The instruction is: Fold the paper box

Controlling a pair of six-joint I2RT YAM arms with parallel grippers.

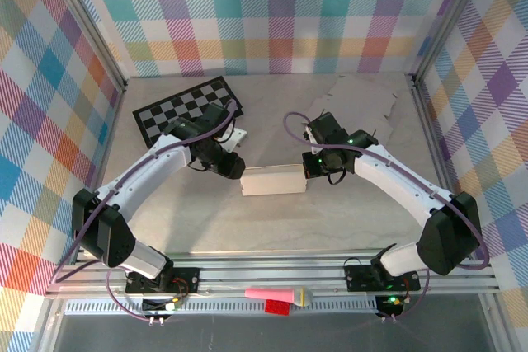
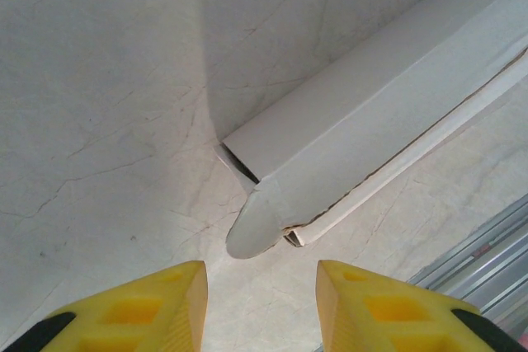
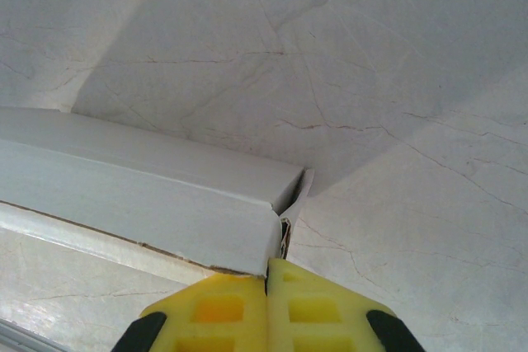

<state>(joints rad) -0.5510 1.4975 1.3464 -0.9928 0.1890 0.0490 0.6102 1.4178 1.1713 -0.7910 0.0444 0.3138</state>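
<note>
No lettering, label, brand mark, number or sign can be read in any of the three camera views.
</note>
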